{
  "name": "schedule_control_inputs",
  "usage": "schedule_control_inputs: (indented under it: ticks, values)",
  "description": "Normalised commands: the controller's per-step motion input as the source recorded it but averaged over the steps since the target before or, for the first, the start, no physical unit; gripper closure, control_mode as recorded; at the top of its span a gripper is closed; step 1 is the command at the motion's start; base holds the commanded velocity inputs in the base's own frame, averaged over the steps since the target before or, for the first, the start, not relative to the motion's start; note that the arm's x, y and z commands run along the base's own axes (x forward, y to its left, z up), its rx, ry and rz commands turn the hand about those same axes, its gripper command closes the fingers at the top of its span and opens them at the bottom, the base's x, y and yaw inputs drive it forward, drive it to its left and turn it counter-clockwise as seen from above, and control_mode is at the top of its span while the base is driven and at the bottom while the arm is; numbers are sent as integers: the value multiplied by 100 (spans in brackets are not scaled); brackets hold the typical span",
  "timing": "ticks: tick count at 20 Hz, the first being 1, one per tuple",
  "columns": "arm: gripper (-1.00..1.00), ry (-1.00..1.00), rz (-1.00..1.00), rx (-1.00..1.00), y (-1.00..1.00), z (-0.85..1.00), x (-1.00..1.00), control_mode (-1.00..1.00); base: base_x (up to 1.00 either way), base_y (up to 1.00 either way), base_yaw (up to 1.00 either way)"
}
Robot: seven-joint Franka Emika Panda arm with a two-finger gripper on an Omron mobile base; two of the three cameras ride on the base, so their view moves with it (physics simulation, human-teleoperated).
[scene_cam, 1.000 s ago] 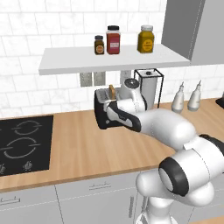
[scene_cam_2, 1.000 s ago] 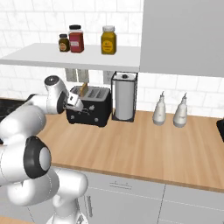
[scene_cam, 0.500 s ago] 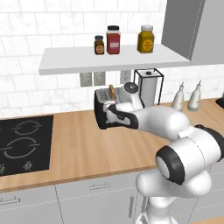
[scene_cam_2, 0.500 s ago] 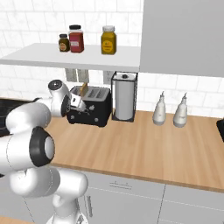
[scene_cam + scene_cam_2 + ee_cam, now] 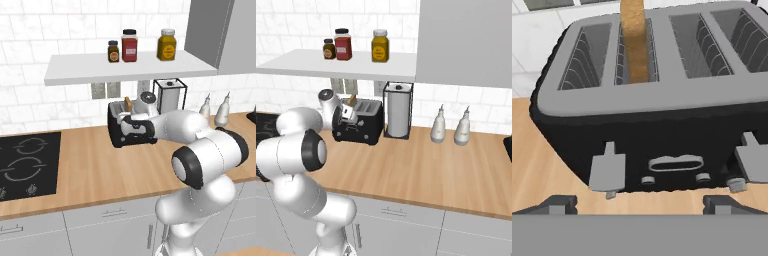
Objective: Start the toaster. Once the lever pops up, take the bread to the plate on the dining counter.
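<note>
White tiled wall and a shelf [image 5: 125,70] with jars back the light-wood bench [image 5: 95,165]. On the bench stands the toaster [image 5: 657,95], bread [image 5: 634,40] upright in its second slot. The end effector [image 5: 637,202] hovers released before it.

You've got a black toaster [image 5: 662,135] with grey top and levers, tan bread [image 5: 634,40], light-wood counter [image 5: 100,170].

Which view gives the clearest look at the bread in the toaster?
The hand view: the bread stands upright in the second slot from the left of the toaster, close and unobstructed. The left base view shows a small tan tip above the toaster; the right base view shows a sliver beside the arm.
</note>
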Motion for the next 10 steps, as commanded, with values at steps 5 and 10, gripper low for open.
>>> schedule_control_inputs:
  ticks: [5, 10]
  values:
    - [-100, 0, 6, 0, -8, -20, 27, -100, 0, 0, 0]
    - [-100, 0, 10, 0, -10, -33, 10, -100, 0, 0, 0]
